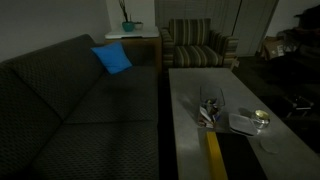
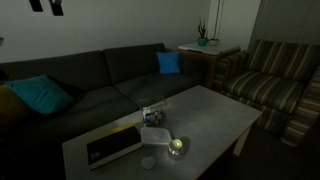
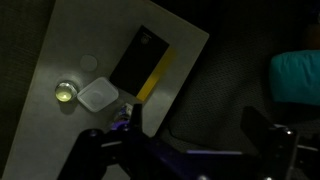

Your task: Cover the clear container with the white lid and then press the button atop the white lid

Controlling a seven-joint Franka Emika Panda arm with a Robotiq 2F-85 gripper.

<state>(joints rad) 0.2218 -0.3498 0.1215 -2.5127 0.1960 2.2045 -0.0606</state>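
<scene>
White lid lies just beside the uncovered clear container, contents unclear.

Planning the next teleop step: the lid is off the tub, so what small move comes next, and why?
Probably lower the open gripper toward the white lid: it lies flat on the table beside the clear container, not on it, and the gripper hangs well above both, empty.

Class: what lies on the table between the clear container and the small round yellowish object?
The white lid lies between the clear container and the round yellowish object, shown plainly in an exterior view.
</scene>
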